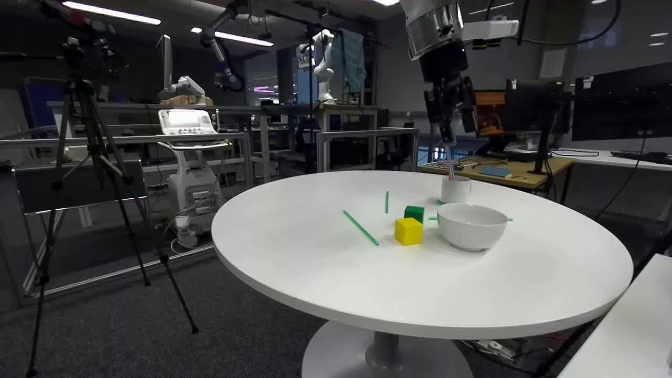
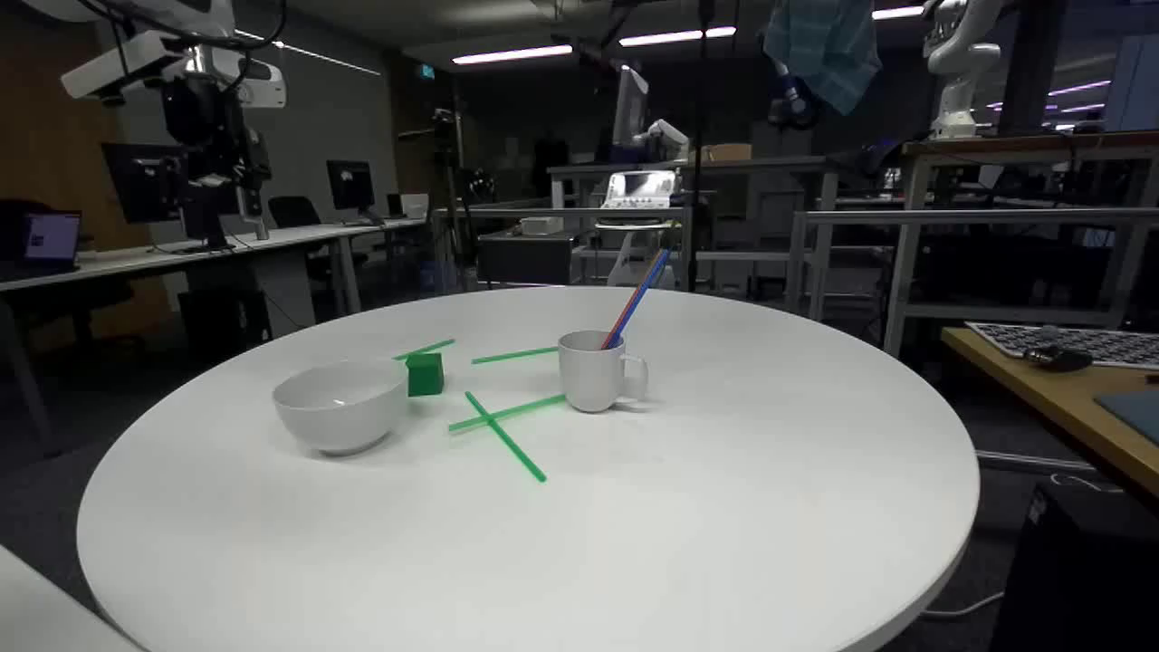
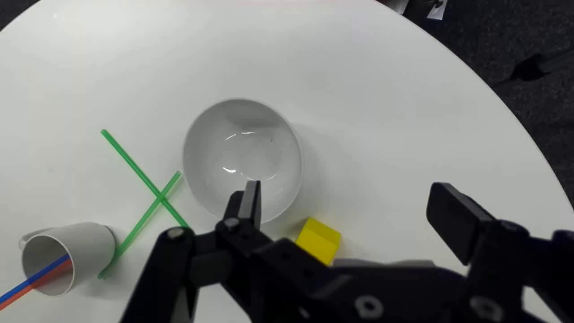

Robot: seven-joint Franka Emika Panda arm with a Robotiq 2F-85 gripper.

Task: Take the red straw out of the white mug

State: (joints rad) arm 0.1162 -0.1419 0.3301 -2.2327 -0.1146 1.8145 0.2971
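- Red straw (image 3: 38, 284) and the other small things are carried by a round white table (image 2: 706, 525), which shows in all three views.
- The gripper (image 3: 346, 202) hangs in the air above the tabletop, its fingers spread wide apart; in the wrist view, white tabletop shows between the tips.
- A wide white bowl (image 1: 471, 231) sits upright; in the wrist view a finger of the gripper covers a little of its rim.
- The white mug (image 2: 589, 380) stands upright, well apart from the bowl.
- A yellow cube (image 1: 408, 231) is just beside the bowl, with a green cube (image 2: 425, 375) near it; whether the cubes touch, I cannot tell.
- Two crossed green straws (image 3: 161, 196) lie between bowl and mug. One runs to the foot of the mug; contact is unclear. Two more green straws (image 1: 360, 227) lie apart from each other.
- A blue straw (image 3: 42, 272) leans in the mug.
- The red straw is in there too, close alongside the blue: lower end inside, upper part tilted out over the rim.
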